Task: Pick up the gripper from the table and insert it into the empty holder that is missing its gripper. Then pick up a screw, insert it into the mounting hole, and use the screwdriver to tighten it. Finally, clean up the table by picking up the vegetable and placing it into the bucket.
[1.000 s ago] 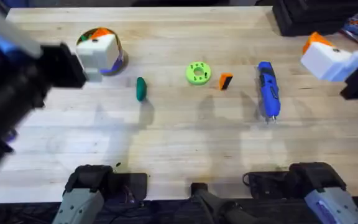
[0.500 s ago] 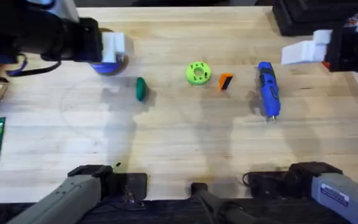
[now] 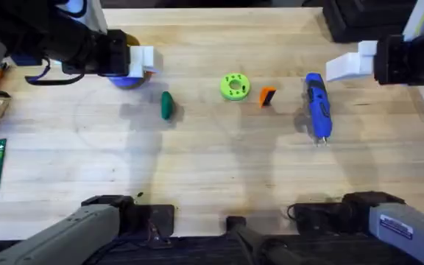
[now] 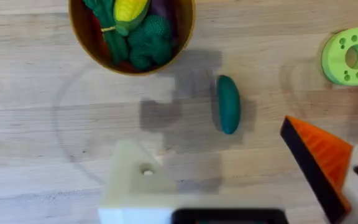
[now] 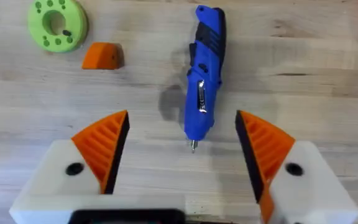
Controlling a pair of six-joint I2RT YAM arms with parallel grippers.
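The little orange gripper (image 3: 267, 96) lies mid-table between the green disc (image 3: 235, 86) and the screwdriver (image 3: 317, 107), nearer the right gripper (image 5: 182, 146), which is wide open and empty.

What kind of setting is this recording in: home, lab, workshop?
Most likely a robotics lab workbench: a bare wooden table with two arm bases at its near edge, a blue screwdriver, a loose orange gripper, and a bucket of toy vegetables as props.
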